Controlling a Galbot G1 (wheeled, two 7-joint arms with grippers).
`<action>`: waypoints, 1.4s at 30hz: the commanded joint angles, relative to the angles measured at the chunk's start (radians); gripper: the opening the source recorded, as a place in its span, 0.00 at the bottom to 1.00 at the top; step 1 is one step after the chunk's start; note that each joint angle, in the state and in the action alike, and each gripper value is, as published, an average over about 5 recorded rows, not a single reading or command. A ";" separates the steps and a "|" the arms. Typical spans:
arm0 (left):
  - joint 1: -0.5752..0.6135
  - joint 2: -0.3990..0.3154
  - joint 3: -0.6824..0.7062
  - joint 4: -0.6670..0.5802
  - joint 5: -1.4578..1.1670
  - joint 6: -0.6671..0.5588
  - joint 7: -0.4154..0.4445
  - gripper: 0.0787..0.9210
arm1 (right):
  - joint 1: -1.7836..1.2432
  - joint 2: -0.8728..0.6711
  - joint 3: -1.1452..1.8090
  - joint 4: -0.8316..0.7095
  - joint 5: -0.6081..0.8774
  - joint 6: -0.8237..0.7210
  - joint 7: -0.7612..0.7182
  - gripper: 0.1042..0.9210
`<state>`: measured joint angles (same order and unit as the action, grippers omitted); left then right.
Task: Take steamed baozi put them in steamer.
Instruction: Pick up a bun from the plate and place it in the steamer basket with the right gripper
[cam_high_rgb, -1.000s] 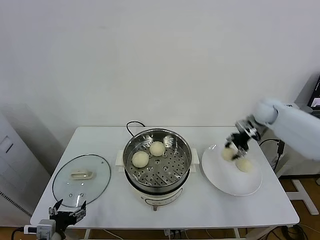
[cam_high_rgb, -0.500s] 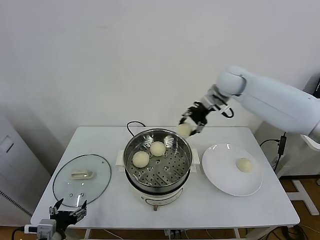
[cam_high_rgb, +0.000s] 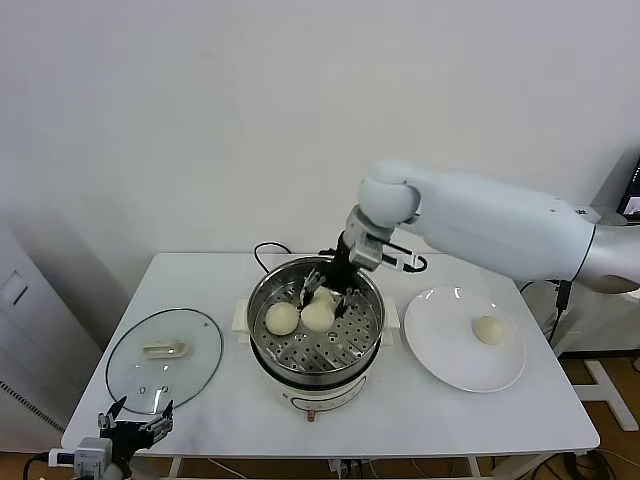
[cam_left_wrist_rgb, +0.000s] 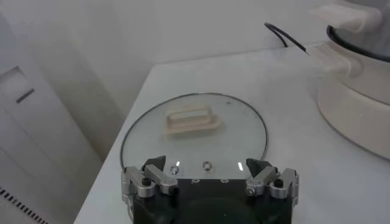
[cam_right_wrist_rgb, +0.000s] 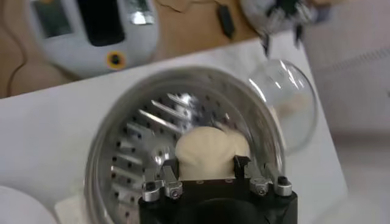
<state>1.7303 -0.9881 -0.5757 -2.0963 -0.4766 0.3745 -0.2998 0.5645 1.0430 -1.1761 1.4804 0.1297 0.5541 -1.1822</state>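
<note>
Right end effector reaches down into the steamer, its fingers clamped on a steamed baozi that sits low over the perforated tray; the wrist view shows the cream bun pinched between the two fingertips. Just beside it on the tray lies a second bun, and a third is partly hidden behind the fingers. A fourth bun remains alone on the white plate, on the surface to the robot's right of the pot. The white arm stretches in from the right across the plate's far edge. The steamer stands at the middle of the white surface, its black cord trailing behind. The glass lid lies flat to the left, handle up. Left end effector hangs at the near left corner, just in front of the lid, fingers spread wide and holding nothing.
</note>
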 joint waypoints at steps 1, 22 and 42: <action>0.000 0.001 0.000 0.001 0.001 -0.001 0.000 0.88 | -0.042 0.032 -0.012 0.073 -0.160 0.131 -0.020 0.54; 0.000 0.002 -0.001 0.012 -0.001 -0.005 0.000 0.88 | -0.202 0.075 0.054 0.029 -0.363 0.180 -0.026 0.54; -0.006 0.015 -0.002 0.018 -0.007 -0.010 0.002 0.88 | -0.077 0.018 0.215 -0.194 -0.231 0.066 -0.049 0.88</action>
<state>1.7259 -0.9735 -0.5764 -2.0743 -0.4824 0.3643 -0.2983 0.4157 1.0931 -1.0505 1.4426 -0.2046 0.6984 -1.2117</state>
